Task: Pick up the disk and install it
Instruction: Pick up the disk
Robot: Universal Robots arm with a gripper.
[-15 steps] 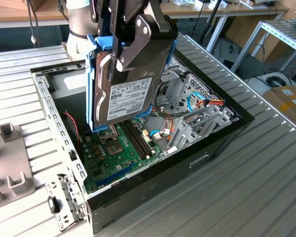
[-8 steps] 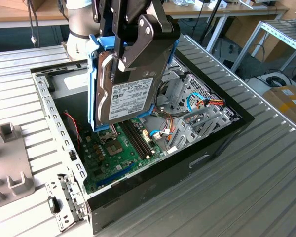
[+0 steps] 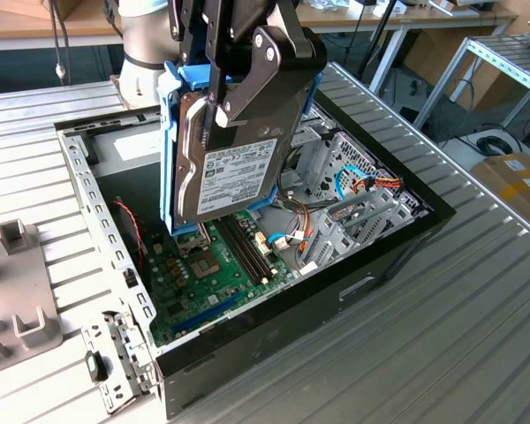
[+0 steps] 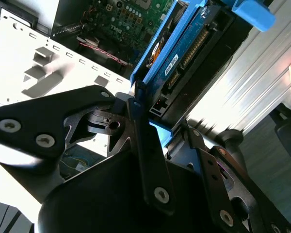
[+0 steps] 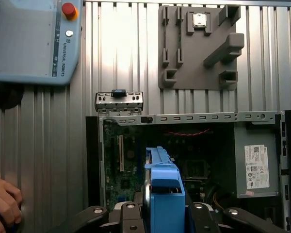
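The disk (image 3: 234,172), dark grey with a white label and a light-blue carrier rail along its edges, hangs upright over the open computer case (image 3: 380,265). My gripper (image 3: 240,93) is shut on the disk's upper part from both sides. Below it lie the motherboard (image 3: 208,274) and the silver drive cage (image 3: 353,208) with its cables. In the second wrist view the disk (image 4: 186,53) stands edge-on between my black fingers (image 4: 140,145). In the first wrist view its blue rail (image 5: 164,194) rises from the gripper (image 5: 165,216) above the case interior.
A grey fixture plate (image 5: 199,48) and a small metal bracket (image 5: 119,102) lie on the ribbed table beside the case. A teach pendant (image 5: 34,39) rests on the table. A person's hand (image 5: 2,204) sits near the case. The power supply (image 5: 257,165) fills one end of the case.
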